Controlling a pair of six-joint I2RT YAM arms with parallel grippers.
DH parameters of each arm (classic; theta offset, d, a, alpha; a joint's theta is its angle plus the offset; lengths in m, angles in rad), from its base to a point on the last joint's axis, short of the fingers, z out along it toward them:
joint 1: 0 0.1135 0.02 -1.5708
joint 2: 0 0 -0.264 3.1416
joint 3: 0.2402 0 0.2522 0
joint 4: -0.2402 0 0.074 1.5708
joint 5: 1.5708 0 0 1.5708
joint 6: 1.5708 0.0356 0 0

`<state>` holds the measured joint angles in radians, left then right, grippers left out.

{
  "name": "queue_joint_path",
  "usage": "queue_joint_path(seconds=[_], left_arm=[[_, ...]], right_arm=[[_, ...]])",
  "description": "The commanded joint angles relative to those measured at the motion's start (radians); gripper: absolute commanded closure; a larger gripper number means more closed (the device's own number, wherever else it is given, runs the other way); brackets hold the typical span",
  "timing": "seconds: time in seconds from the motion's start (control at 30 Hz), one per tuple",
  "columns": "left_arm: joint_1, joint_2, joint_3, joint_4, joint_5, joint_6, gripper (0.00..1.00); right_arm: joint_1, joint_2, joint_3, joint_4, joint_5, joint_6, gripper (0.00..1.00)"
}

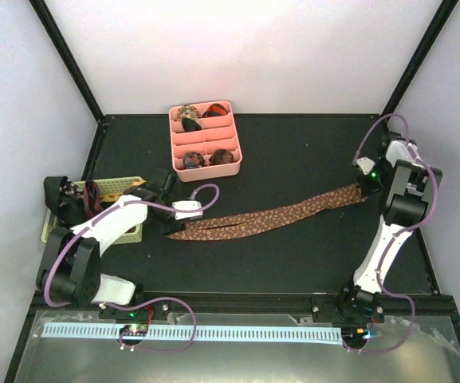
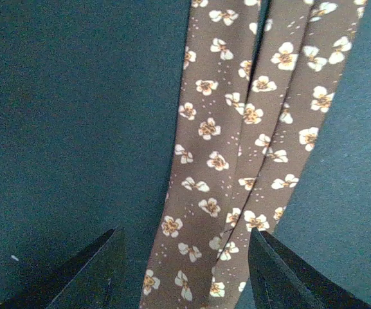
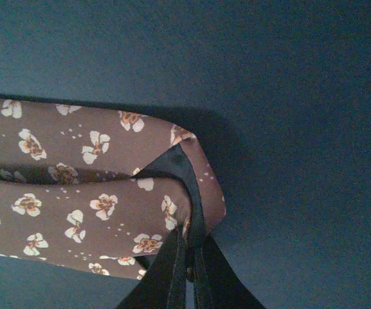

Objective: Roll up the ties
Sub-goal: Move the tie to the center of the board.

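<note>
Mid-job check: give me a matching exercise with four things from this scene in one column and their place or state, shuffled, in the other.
Things:
1. left gripper
2. right gripper
3. pink divided tray
4. pale basket

Place or state:
A. holds rolled ties, far side of the table
B. shut on the folded end of the brown floral tie
C. at the table's left edge
D. open, astride the brown floral tie

Pairs: 1-D, 2-B, 3-A, 4-C

From above and behind, the top camera is overlooking the surface (image 1: pixel 293 159); both wrist cameras are closely facing its tie (image 1: pixel 273 215).
</note>
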<state>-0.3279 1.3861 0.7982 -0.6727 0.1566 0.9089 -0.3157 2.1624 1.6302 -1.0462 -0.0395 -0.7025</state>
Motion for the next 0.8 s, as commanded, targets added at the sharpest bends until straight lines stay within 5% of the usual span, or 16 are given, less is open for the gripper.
queue_joint_path(seconds=[0.0, 0.33, 0.77], left_arm=[[-0.019, -0.031, 0.029, 0.008, 0.086, 0.028, 0.46], [-0.169, 0.1, 0.096, 0.11, 0.104, -0.028, 0.43], [-0.203, 0.343, 0.226, 0.065, -0.051, -0.024, 0.49]], right_arm=[[-0.081, -0.012, -0.021, -0.045, 0.088, -0.051, 0.98], [-0.212, -0.077, -0.063, -0.074, 0.133, -0.148, 0.98], [-0.271, -0.103, -0.11, -0.056, 0.133, -0.166, 0.98]])
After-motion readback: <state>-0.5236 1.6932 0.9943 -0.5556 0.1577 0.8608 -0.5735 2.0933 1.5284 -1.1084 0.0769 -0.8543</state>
